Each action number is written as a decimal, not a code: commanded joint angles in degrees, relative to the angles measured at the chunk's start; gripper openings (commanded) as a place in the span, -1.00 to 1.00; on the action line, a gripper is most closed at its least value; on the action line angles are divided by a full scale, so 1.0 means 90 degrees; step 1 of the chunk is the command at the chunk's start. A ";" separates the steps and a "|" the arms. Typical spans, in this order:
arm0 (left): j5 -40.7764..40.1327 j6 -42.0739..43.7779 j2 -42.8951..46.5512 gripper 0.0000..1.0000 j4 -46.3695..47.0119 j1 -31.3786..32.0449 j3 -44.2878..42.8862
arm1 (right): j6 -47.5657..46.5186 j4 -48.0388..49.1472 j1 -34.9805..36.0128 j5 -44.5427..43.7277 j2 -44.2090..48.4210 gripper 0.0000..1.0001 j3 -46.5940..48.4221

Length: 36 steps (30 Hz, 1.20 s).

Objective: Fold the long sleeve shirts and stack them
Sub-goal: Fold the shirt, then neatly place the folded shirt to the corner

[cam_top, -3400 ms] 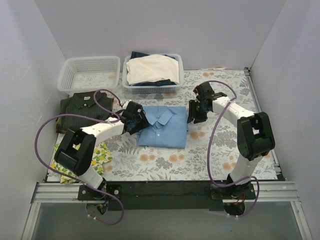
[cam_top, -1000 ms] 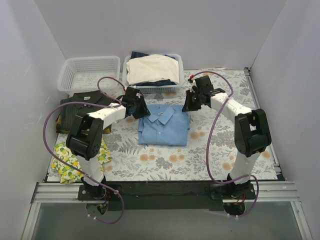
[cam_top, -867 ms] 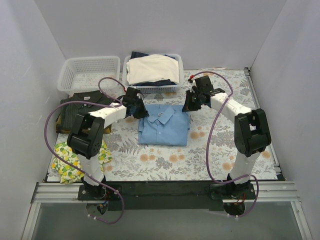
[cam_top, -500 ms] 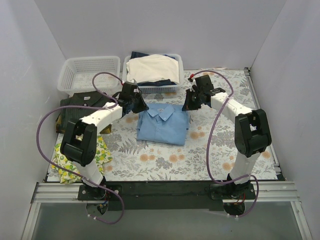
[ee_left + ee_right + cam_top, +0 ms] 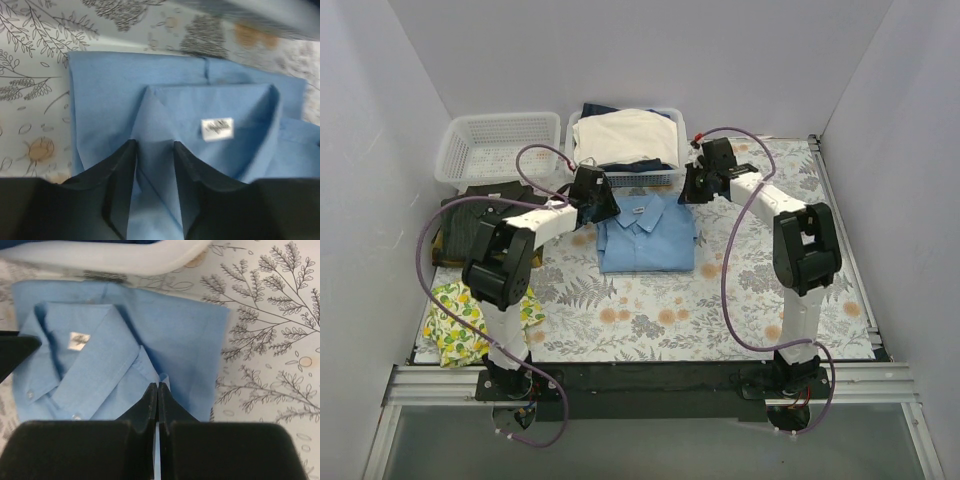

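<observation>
Presently we find the light blue shirt (image 5: 648,235) folded flat mid-way along the bench (image 5: 750,300), left fingers (image 5: 117,185) narrowly apart astride its collar fold, right fingers (image 5: 149,407) pressed shut over the opposite shoulder; we judge that stacking it on the dark pinstriped shirt (image 5: 480,215) at far left first needs a firm pinch from both sides.

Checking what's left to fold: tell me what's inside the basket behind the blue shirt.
A cream-white garment lies on top in the basket, dark blue cloth showing beneath its edges. Anything deeper is covered.
</observation>
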<state>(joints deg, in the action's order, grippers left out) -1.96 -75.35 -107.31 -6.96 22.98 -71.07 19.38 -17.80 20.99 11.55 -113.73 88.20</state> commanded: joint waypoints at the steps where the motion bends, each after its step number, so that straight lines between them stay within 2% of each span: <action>1: -0.0641 0.0286 -0.0838 -0.17 0.0012 -0.0092 -0.0540 | 0.0181 0.0074 -0.0077 -0.0336 -0.0750 -0.97 0.0501; 3: -0.0808 0.0442 -0.0977 0.12 -0.0115 -0.0132 -0.0745 | 0.0278 -0.0140 -0.0106 -0.0404 -0.1131 -0.97 0.0862; 5: -0.0886 0.0579 -0.0929 0.18 -0.0270 -0.0171 -0.0814 | 0.0337 -0.0364 -0.0174 -0.0404 -0.1443 -0.89 0.1126; 8: -0.1003 0.0696 -0.0414 0.42 -0.0340 -0.0190 -0.0649 | 0.0376 -0.0667 -0.0262 -0.0473 -0.1611 -0.70 0.1605; 13: -0.0839 0.1038 0.0603 0.72 -0.0398 -0.0210 0.0004 | 0.0288 -0.0629 -0.0340 -0.0541 -0.1250 -0.36 0.1518; 15: -0.0701 0.1107 0.0915 0.76 -0.0496 -0.0239 0.0171 | 0.0220 -0.0581 -0.0340 -0.0454 -0.1036 -0.27 0.1421; 18: -0.0028 0.1156 0.1151 0.81 -0.0418 -0.0327 0.0581 | 0.0191 -0.0542 -0.0340 -0.0327 -0.0772 -0.23 0.1187; 21: 0.0967 0.1058 0.1220 0.83 0.0010 -0.0483 0.1089 | 0.0132 -0.0522 -0.0340 -0.0161 -0.0518 -0.20 0.0904; 26: 0.2675 0.0590 0.0928 0.90 0.1455 -0.0893 0.1821 | 0.0015 -0.0464 -0.0340 0.0181 -0.0021 -0.16 0.0299; 27: 0.2785 0.0531 0.0840 0.97 0.1544 -0.1009 0.1880 | -0.0004 -0.0454 -0.0340 0.0220 0.0058 -0.15 0.0220; 32: 0.3595 0.0734 0.0089 0.96 0.1634 -0.1176 0.1667 | -0.0112 -0.0454 -0.0340 0.0367 0.0565 -0.14 -0.0171; 36: 0.3480 0.0892 -0.0186 0.96 0.1340 -0.1167 0.1529 | -0.0112 -0.0444 -0.0340 0.0367 0.0830 -0.14 -0.0396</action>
<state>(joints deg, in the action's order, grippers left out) 26.37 -69.47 -106.06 7.27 12.19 -56.73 19.29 -22.59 18.00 13.43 -110.67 85.95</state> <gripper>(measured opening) 0.981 0.429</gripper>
